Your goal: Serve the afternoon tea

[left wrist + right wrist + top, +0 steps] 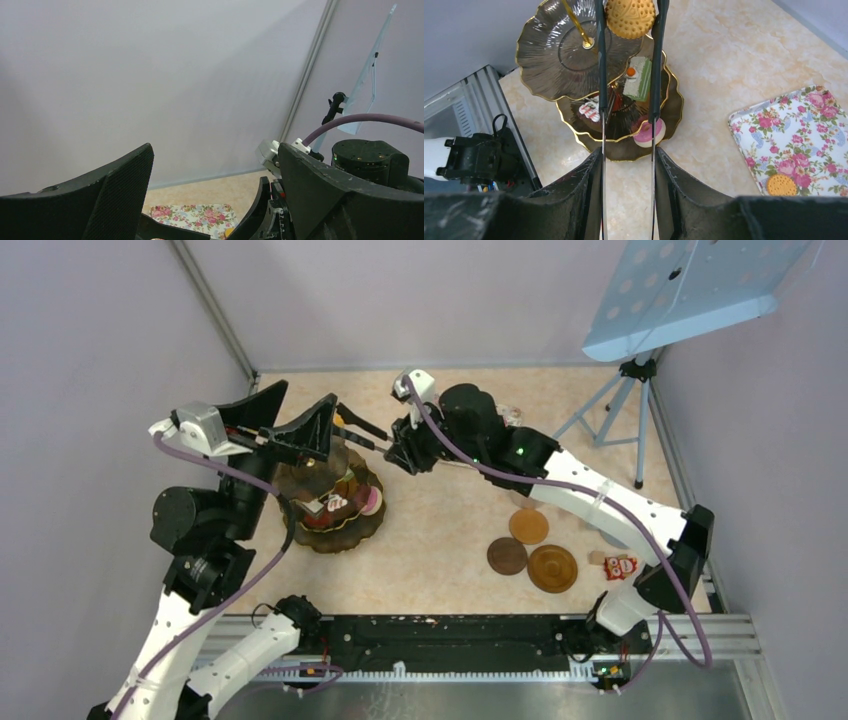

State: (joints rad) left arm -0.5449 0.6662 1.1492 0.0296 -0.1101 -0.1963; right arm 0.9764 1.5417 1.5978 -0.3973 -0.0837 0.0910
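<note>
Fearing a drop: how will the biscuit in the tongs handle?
The biscuit looks stiff and light, likely keeping its shape. The thin tongs pinch only its round edge, so it may pivot or slip out. Dropped edge-on, it could roll.

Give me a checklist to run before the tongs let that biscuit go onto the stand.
1. Hold on the tongs: ok. The right gripper is shut on the tongs.
2. Biscuit held: ok. The biscuit sits between the tong tips.
3. Landing spot: ok. The top plate of the stand shows only its gold rod.
4. Biscuit position: cannot tell. It appears near that plate's rim, and its height above the plate is unclear.
5. Left gripper out of the way: cannot tell. It is open and overlaps the stand in the top view.
</note>
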